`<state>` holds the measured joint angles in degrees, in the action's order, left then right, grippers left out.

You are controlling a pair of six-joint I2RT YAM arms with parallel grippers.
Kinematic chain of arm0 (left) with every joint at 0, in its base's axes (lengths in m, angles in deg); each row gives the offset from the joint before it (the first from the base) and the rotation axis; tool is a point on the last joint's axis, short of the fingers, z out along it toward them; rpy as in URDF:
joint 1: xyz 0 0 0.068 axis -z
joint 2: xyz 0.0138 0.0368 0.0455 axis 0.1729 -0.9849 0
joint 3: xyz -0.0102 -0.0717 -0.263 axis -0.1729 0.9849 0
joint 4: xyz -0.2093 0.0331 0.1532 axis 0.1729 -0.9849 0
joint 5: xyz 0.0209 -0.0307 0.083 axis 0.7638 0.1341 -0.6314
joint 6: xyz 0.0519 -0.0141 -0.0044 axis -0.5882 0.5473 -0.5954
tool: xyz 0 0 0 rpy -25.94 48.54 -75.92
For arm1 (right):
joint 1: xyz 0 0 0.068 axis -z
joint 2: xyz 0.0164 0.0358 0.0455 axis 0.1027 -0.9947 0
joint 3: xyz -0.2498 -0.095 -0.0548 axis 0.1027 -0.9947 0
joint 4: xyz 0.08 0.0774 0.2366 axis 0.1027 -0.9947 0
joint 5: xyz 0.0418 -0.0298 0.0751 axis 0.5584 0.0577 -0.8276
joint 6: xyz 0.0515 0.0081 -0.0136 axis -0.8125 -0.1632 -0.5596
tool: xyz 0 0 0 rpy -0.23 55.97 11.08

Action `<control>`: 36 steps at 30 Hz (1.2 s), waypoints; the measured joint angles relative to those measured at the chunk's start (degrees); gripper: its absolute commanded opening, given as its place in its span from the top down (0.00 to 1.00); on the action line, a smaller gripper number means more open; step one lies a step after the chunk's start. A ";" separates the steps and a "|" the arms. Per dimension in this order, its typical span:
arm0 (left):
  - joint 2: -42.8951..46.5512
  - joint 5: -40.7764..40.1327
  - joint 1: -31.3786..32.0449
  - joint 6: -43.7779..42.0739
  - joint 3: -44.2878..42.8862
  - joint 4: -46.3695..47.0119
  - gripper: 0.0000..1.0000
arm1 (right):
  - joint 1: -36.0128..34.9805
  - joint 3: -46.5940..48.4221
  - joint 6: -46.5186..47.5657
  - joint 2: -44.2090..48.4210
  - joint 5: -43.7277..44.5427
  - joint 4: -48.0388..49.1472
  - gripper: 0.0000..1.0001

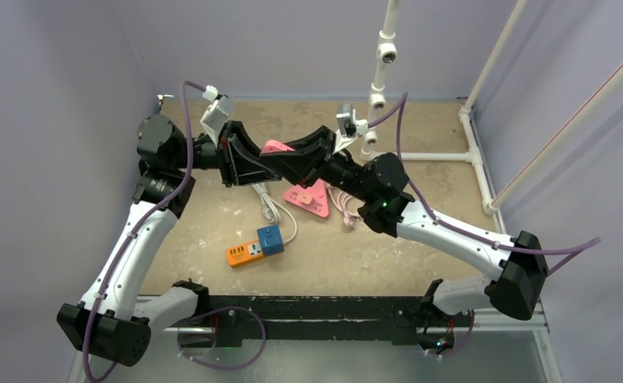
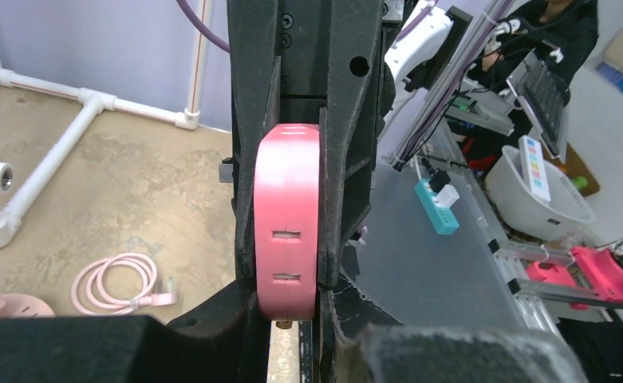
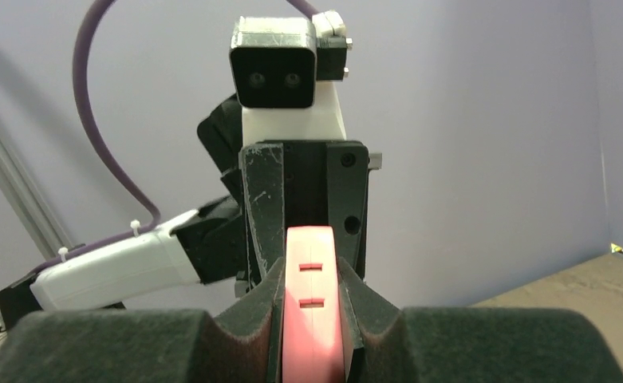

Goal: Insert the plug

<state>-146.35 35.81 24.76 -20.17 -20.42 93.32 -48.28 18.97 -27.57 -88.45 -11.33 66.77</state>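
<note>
Lavender walls enclose a sandy-brown tabletop (image 1: 419, 247). Above its centre, both arms meet head-on and share one load: a pink plug block (image 2: 288, 215), held clear of the surface. The left gripper (image 2: 285, 335) pinches the block's flat faces from one end, and the right gripper (image 3: 312, 335) pinches them from the opposite end. This grip leaves the slotted narrow edge exposed, probably to pass the block from one gripper to the other. The plug is in both jaws. A coiled pink cable (image 2: 124, 283) lies on the table, well apart from the block. One gripper must release before the other can take the plug.
</note>
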 measured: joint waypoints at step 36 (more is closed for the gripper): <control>-6.27 -8.55 0.22 -71.47 -17.75 -76.04 1.00 | 4.74 14.45 22.10 -0.37 -11.17 -45.40 0.39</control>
<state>-152.62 27.27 24.98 -91.65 -38.17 17.28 -43.53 33.42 -5.48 -88.82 -22.50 21.37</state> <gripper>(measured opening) 0.175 0.631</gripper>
